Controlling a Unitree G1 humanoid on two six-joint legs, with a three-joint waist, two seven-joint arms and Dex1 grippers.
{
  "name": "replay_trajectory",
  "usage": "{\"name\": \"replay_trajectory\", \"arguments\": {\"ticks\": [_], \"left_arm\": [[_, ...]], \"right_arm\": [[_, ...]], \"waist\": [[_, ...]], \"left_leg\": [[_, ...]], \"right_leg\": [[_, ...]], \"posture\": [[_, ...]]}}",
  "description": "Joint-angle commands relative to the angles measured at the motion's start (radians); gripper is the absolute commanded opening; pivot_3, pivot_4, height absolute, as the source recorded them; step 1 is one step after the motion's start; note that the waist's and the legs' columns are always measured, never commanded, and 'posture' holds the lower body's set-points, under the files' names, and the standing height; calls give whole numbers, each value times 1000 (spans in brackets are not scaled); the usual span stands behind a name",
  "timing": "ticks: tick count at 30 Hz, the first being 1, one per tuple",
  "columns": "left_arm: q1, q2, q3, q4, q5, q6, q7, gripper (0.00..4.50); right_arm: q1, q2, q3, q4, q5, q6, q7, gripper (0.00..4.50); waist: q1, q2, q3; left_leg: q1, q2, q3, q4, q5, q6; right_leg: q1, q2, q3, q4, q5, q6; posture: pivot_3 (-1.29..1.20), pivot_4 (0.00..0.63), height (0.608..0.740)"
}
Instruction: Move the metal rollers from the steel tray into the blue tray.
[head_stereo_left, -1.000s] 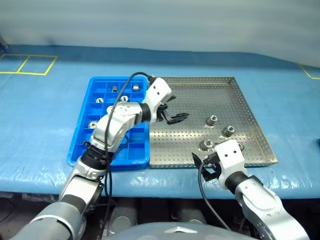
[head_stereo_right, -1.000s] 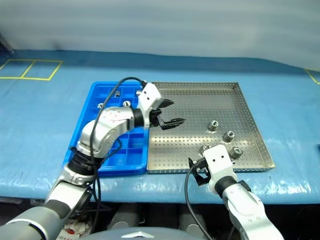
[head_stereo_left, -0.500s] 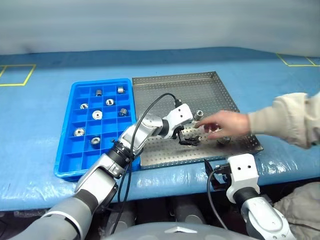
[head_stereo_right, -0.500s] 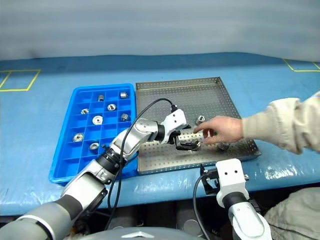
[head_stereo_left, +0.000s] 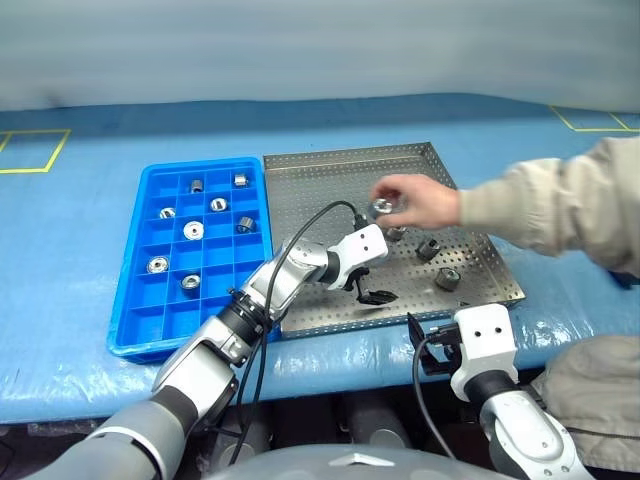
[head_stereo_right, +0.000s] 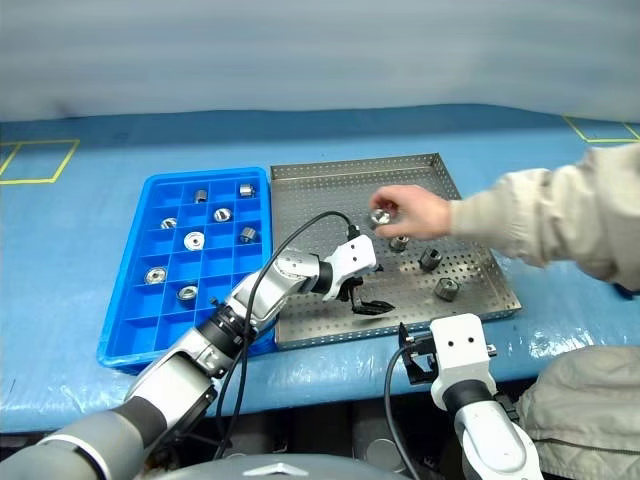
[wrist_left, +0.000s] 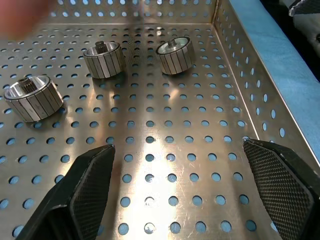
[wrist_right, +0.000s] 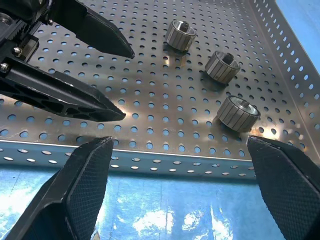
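Fingers of the left gripper (head_stereo_left: 372, 291) are spread wide and hold nothing; they hang just above the perforated floor of the steel tray (head_stereo_left: 320, 190), over its near part, pointing toward the right. In the left wrist view both black fingers (wrist_left: 85, 190) frame bare tray floor, with three metal rollers (wrist_left: 104, 59) lying beyond them. The right gripper (wrist_right: 180, 190) sits at the near edge of the counter (head_stereo_left: 80, 220), just outside the tray's near rim, and its fingers are also spread wide and empty.

Three rollers lie on the tray floor toward its right half: one near the middle (head_stereo_left: 396, 233), one to its right (head_stereo_left: 428, 249), and one nearer the right near corner (head_stereo_left: 447, 278). They are apart from each other and from both grippers.

A person's hand (head_stereo_left: 415, 200) reaches in from the right in a light-coloured sleeve (head_stereo_left: 550, 205) and holds a fourth roller (head_stereo_left: 381, 207) above the tray, over its middle.

To the left, the blue tray (head_stereo_left: 150, 335) lies side by side with the steel tray, their long edges close together. Eight rollers (head_stereo_left: 193, 230) sit in its far and middle compartments, one to a compartment; its nearest row is bare. Both trays rest on the blue cover of the counter.
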Motion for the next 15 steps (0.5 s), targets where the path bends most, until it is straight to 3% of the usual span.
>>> {"name": "replay_trajectory", "arguments": {"ticks": [1, 15], "left_arm": [[-4, -9, 18, -20, 6, -12, -2, 4460], [22, -17, 26, -100, -30, 33, -28, 4460]], "right_arm": [[-9, -5, -11, -44, 6, 2, -1, 4500], [-39, -6, -12, -44, 14, 25, 9, 4500]], "waist": [[0, 0, 0], [1, 0, 0]], "left_leg": [[0, 0, 0, 0, 0, 0], [0, 0, 0, 0, 0, 0]], "right_leg": [[0, 0, 0, 0, 0, 0], [0, 0, 0, 0, 0, 0]], "posture": [[-215, 150, 740], [-198, 150, 740]]}}
